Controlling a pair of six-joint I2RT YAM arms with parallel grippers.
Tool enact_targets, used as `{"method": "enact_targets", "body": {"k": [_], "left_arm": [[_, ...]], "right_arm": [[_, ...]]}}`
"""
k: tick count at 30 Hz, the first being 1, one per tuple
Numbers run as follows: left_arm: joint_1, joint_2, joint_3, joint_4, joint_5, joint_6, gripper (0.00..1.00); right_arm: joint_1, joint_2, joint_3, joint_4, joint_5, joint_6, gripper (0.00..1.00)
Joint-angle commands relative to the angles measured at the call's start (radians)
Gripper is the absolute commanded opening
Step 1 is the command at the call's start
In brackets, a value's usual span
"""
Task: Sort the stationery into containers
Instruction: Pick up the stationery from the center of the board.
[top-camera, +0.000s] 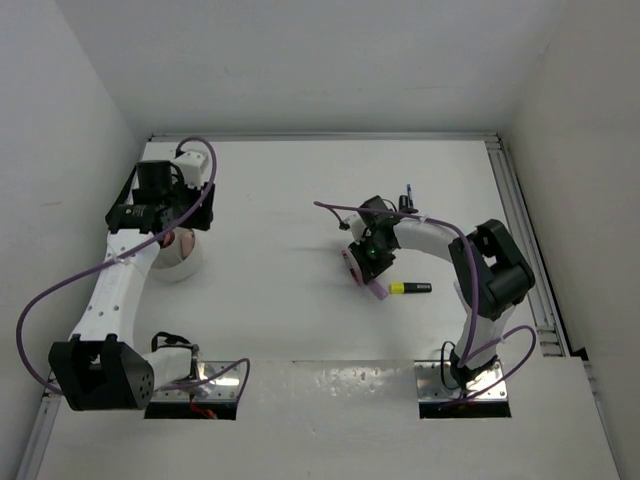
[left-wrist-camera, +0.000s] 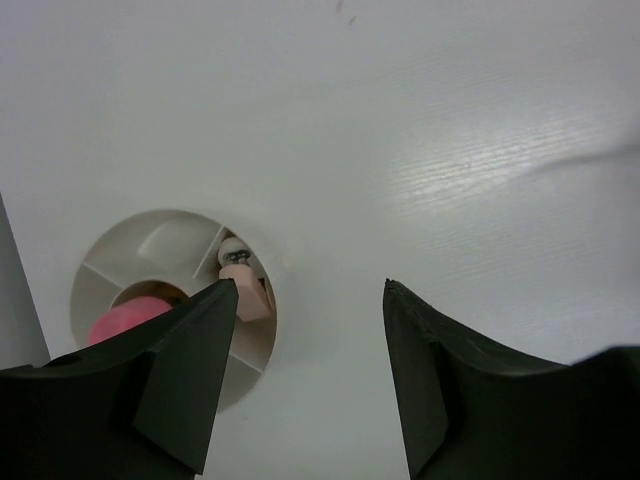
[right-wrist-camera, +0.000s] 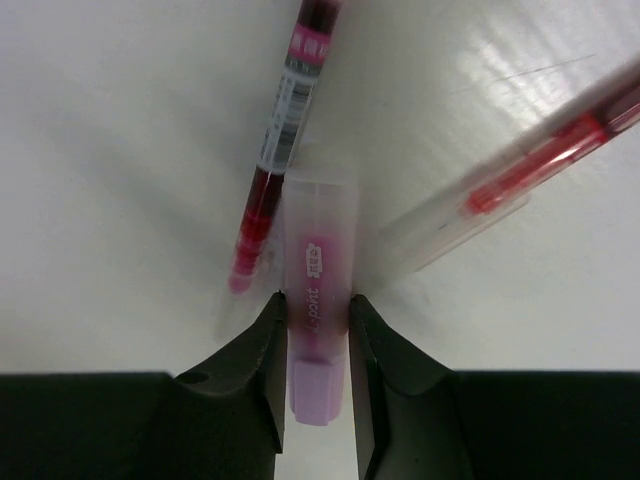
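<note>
The right gripper (right-wrist-camera: 315, 297) is nearly closed. Its two fingers press the opposite flat sides of a purple highlighter (right-wrist-camera: 318, 230) near mid-length, with the capped end pointing away from the wrist. The highlighter is not lifted clear of the bench (left-wrist-camera: 450, 120).

Handling, as a judgement: the highlighter is a light, rigid plastic barrel. Its smooth, glossy sides could slip or swivel under a loose grip. The best place to hold it is across the flat faces close to mid-length. The present grip sits about at that point.

Just beyond the fingers, a red pen (right-wrist-camera: 278, 140) lies against the left side of the highlighter. A second red pen (right-wrist-camera: 500, 190) angles in from the right. Both are thin and round, and likely to roll if nudged. A yellow-black highlighter (top-camera: 410, 288) rests on the bench beside this arm.

Across the bench, the left gripper (left-wrist-camera: 307, 290) hangs part open and holds nothing, partly over the rim of the divided dish (left-wrist-camera: 165, 240). The dish holds a pink item (left-wrist-camera: 125, 322) and a pale block (left-wrist-camera: 248, 295).
</note>
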Motion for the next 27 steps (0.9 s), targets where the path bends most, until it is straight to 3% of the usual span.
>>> {"method": "enact_targets", "body": {"k": [1, 7, 8, 13, 20, 27], "left_arm": [[0.009, -0.071, 0.001, 0.060, 0.222, 0.165, 0.67], [-0.023, -0.096, 0.033, 0.007, 0.581, 0.554, 0.67], [-0.086, -0.070, 0.058, -0.066, 0.650, 0.713, 0.67], [-0.287, 0.050, 0.203, -0.255, 0.669, 1.047, 0.65], [-0.560, 0.208, 0.303, -0.280, 0.684, 1.248, 0.54], [-0.639, 0.389, 0.486, -0.513, 0.698, 1.534, 0.50]], "right_arm": [[-0.003, -0.072, 0.004, -0.040, -0.105, -0.007, 0.15], [-0.036, -0.131, 0.075, -0.128, -0.319, 0.032, 0.03], [-0.052, -0.132, 0.093, -0.140, -0.352, 0.048, 0.02], [-0.076, -0.100, 0.153, -0.155, -0.520, 0.095, 0.00], [-0.093, -0.022, 0.239, -0.070, -0.676, 0.235, 0.00], [-0.104, 0.090, 0.368, 0.004, -0.799, 0.364, 0.00]]}}
